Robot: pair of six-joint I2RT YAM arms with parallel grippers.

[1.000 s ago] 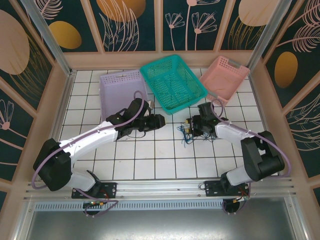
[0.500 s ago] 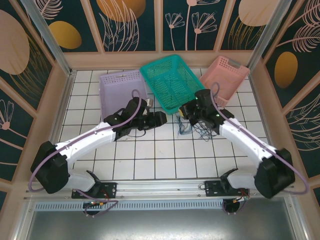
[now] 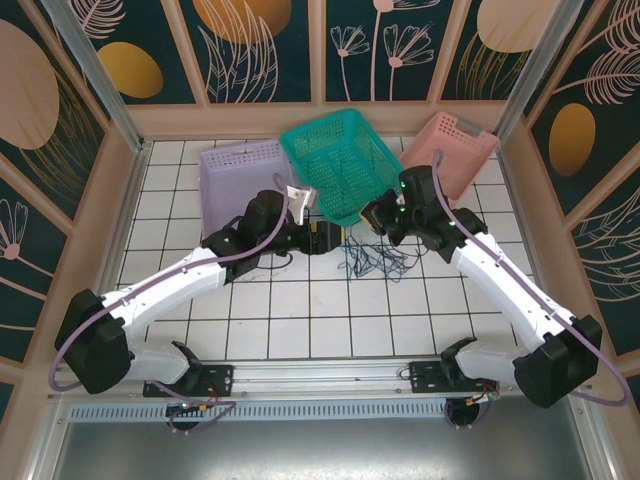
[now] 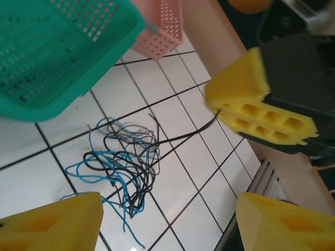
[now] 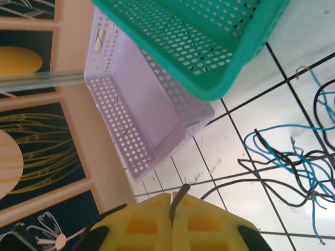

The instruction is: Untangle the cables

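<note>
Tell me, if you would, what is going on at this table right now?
Two robot arms are working on a tangle of thin cables lying on the tiled table beside the teal basket. The right gripper is shut on a black cable that runs from its pads into the tangle. The left gripper is open above the heap, holding nothing. The blue and black strands are not yet separated.

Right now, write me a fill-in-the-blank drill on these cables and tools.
The cable pinched by the right tool is coloured ___.
The left tool has jaws standing ___.
The tangle mixes black strands with ___ ones.
Missing words: black; open; blue.
</note>
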